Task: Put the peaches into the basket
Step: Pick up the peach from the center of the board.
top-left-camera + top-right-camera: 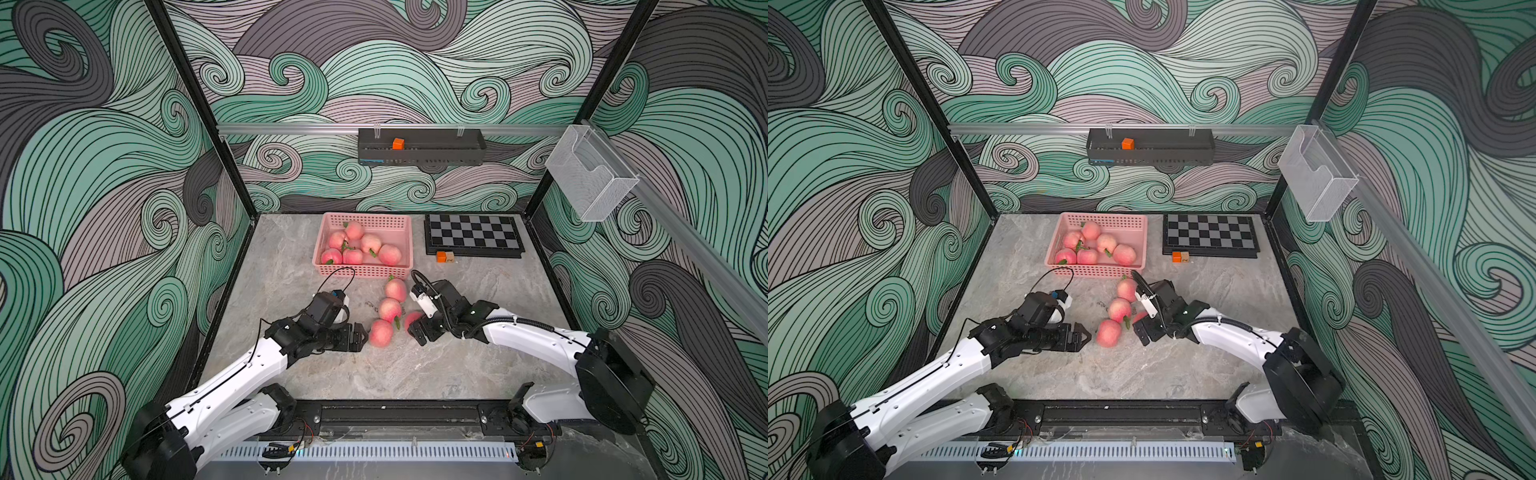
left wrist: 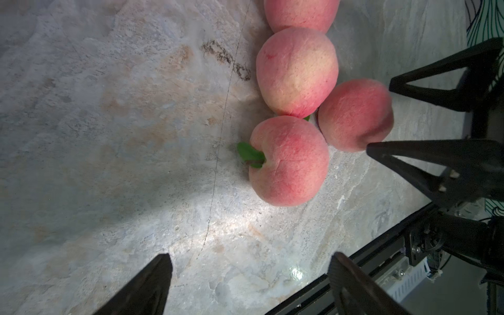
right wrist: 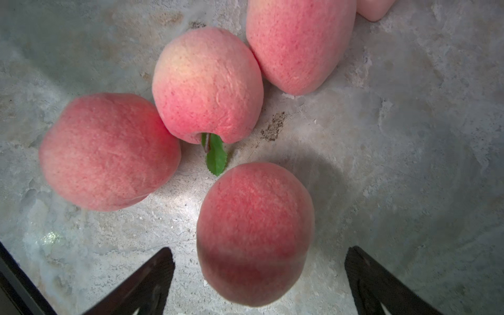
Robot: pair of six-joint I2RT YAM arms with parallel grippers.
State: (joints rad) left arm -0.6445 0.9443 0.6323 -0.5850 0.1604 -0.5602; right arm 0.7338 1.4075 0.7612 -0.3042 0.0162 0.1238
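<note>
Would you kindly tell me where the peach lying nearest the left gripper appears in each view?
Both top views: lowest of the loose peaches.
Left wrist: the peach ahead of the left gripper, its own leaf showing.
Right wrist: the whole peach flanking the leafed peach, outside the right gripper.
Shared landmark: that leafed peach's green leaf.

Left tool [image 1: 361,333] and right tool [image 1: 417,332] face inward, jaws spread.

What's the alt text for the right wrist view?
The open right gripper straddles the nearest peach without touching it, on a grey stone-look table. Beyond it lies a leafed peach, flanked by two more peaches.
</note>
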